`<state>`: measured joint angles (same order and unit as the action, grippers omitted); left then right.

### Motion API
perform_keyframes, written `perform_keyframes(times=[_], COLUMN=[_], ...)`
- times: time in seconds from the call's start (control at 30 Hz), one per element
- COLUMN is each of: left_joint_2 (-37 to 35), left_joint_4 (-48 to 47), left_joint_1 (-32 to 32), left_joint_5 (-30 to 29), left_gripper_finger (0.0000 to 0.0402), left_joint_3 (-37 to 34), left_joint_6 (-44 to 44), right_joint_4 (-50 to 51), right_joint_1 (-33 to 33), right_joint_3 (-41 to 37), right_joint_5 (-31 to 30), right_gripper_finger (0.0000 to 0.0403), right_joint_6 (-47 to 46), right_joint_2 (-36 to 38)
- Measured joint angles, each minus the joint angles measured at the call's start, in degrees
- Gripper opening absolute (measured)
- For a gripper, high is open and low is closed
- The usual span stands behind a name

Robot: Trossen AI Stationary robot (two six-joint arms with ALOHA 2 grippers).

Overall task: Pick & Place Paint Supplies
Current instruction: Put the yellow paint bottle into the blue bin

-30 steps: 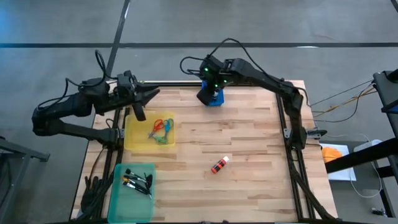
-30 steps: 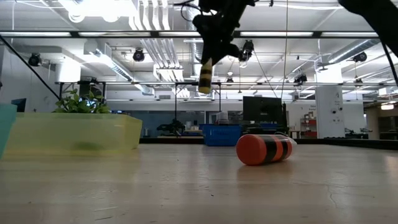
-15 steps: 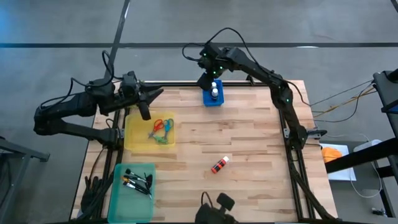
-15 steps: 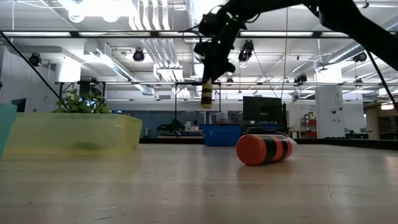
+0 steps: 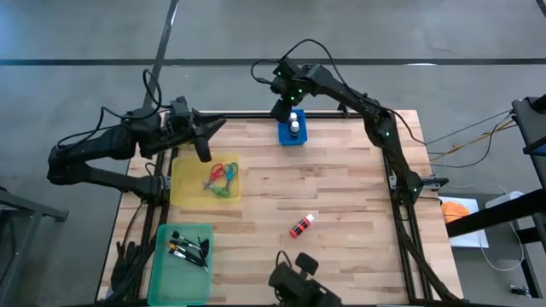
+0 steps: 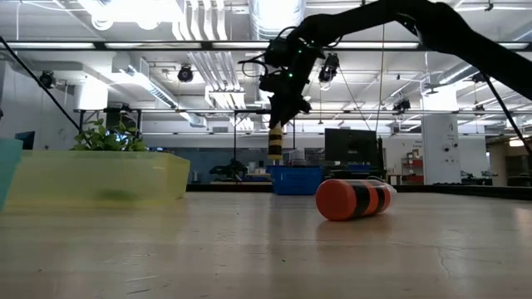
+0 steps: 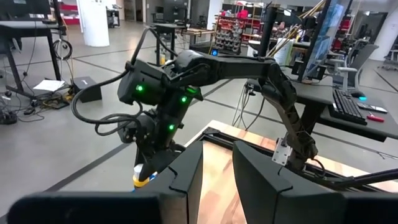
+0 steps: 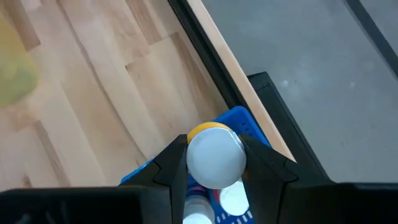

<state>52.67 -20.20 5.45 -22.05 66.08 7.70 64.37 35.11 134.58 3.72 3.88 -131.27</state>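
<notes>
Now right claw [image 8: 214, 163] clamps yellow paint bottle [image 8: 214, 155] above blue bin [image 5: 292, 136].

You're in a large open robotics lab, bare concrete floor [image 5: 85, 34], exposed white ceiling ducts [image 6: 204, 50] and strip lights, desks with dark computer monitors [image 6: 349, 145], black keyboard [image 7: 348, 106], red storage racks [image 7: 239, 28].
</notes>
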Motion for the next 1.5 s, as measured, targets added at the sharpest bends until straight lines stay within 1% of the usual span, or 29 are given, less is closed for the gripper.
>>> perform_keyframes(times=[0.2, 0.6, 0.93, 1.17, 1.5], left_joint_2=[0.2, 0.4, 0.4, 0.4, 0.4], left_joint_4=[0.3, 0.2, 0.2, 0.2, 0.2], left_joint_1=[0.1, 0.2, 0.3, 0.3, 0.3], left_joint_5=[-0.7, -0.9, -1.4, -1.5, -2.4], left_gripper_finger=[0.0099, 0.0099, 0.0099, 0.0099, 0.0099], left_joint_3=[0.0, 0.0, 0.0, 0.0, 0.0], left_joint_6=[0.2, 0.3, 0.3, 0.4, 0.4], right_joint_4=[0.2, -0.1, -2.5, -5.1, -7.7], right_joint_1=[0.8, 2.4, 2.4, 2.4, 2.4], right_joint_3=[0.0, -0.6, -4.5, -8.1, -11.3], right_joint_5=[0.7, 0.7, 2.2, 2.4, 2.8], right_gripper_finger=[0.0112, 0.0112, 0.0112, 0.0112, 0.0112], right_joint_6=[1.7, 3.7, 4.0, 3.9, 3.8], right_joint_2=[-1.2, -1.3, -1.3, -1.3, -1.3])
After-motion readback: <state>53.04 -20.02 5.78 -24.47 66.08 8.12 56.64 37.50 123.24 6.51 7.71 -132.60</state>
